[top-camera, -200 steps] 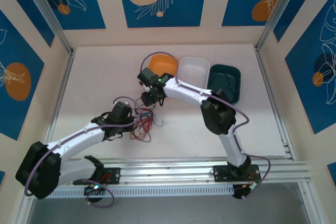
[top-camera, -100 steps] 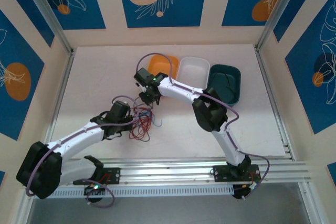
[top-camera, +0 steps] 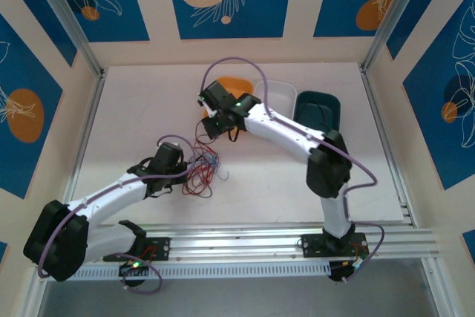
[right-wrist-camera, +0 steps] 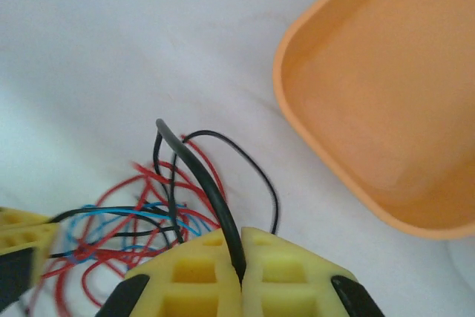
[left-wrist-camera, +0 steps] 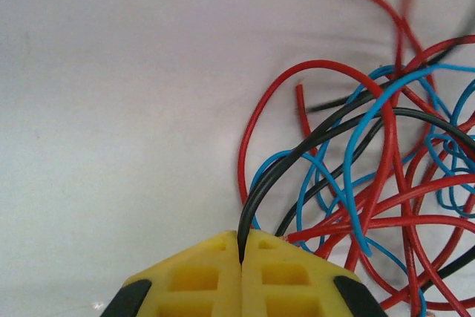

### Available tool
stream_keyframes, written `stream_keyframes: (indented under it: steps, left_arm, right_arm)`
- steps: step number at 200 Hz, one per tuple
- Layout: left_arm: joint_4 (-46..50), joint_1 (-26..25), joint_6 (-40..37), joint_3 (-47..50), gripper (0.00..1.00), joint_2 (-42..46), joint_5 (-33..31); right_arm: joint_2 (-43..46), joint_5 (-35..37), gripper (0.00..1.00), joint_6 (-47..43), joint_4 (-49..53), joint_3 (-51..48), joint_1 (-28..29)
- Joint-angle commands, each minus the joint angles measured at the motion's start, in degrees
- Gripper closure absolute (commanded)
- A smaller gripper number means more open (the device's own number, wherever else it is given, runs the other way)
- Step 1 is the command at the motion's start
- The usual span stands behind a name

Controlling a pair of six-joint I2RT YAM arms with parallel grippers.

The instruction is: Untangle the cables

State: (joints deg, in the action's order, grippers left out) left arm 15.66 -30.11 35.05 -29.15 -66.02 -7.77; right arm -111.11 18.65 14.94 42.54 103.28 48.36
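A tangle of thin red, blue and black cables (top-camera: pixel 203 172) lies on the white table between the two arms. In the left wrist view the cables (left-wrist-camera: pixel 371 176) spread to the right, and my left gripper (left-wrist-camera: pixel 242 246) is shut on a black cable that rises from its yellow fingers (left-wrist-camera: pixel 193 280). My left gripper (top-camera: pixel 187 172) sits at the tangle's left edge. My right gripper (top-camera: pixel 215 128) hangs above and behind the tangle, shut on a black cable (right-wrist-camera: pixel 200 176) that arches up from its jaws (right-wrist-camera: pixel 240 257). The rest of the cables (right-wrist-camera: pixel 126 228) lie lower left.
An orange tray (top-camera: pixel 223 87), a white tray (top-camera: pixel 278 93) and a dark green tray (top-camera: pixel 319 116) stand in a row at the back. The orange tray (right-wrist-camera: pixel 386 109) is close on the right of the right gripper. Bare table lies left of the tangle.
My right arm has lifted, pulling its black cable up from the tangle. The left arm has held still.
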Motion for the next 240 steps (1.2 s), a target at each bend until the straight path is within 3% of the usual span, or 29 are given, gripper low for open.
stream_keyframes:
  steps: [1, 82, 140, 202, 240]
  left_arm:
    - [-1.5, 0.8, 1.4, 1.1, 0.98, -0.8, 0.4]
    - [-3.7, 0.8, 2.8, 1.6, 0.97, -2.3, 1.2]
    - [-4.1, 0.8, 3.1, 1.7, 0.94, -2.0, 1.6]
    - [-4.8, 0.8, 3.7, 1.7, 0.84, -2.2, 1.8]
    - [-5.5, 0.8, 4.2, 1.7, 0.72, -2.1, 2.4]
  right_arm:
    - [4.8, 2.3, 1.00, 1.7, 0.0, -2.1, -0.3]
    - [16.8, 5.7, 1.00, 3.8, 2.2, -4.9, -0.9]
    - [22.9, 6.9, 1.00, 9.0, 5.1, -8.8, -6.9]
    - [30.4, 4.1, 1.00, 17.0, 8.0, -16.4, -23.0]
    - [32.4, -4.1, 1.00, 21.5, 8.0, -20.8, -37.0]
